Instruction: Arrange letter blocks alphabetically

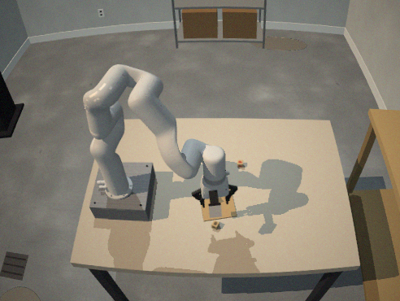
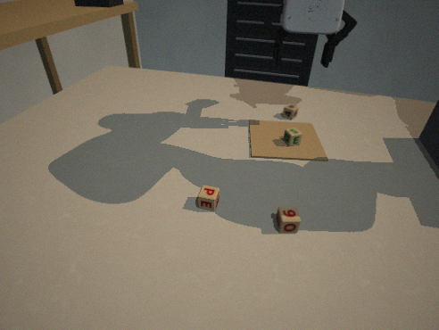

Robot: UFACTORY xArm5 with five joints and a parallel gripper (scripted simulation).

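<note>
1. Hovering over the mat (image 2: 268,143), tool (image 1: 215,198) fully open, holding nothing.
2. One green-lettered block (image 2: 293,136) sits on the mat; its top letter is unreadable.
3. Three blocks wait on the counter (image 2: 134,268): P block (image 2: 208,197), 9 block (image 2: 287,219), small block (image 2: 290,111) just beyond the mat.

One green-lettered block (image 2: 293,136) sits flat on the tan mat (image 2: 268,143); the dark-lettered block (image 2: 290,111) is just off its 12 o'clock edge. The P block (image 2: 208,197) and 9 block (image 2: 287,219) are well off toward 6 o'clock.

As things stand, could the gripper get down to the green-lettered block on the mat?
Probably yes. The gripper hangs open and empty high above the mat, and the green-lettered block stands alone there with nothing crowding its sides; the nearest block lies off the mat.
</note>
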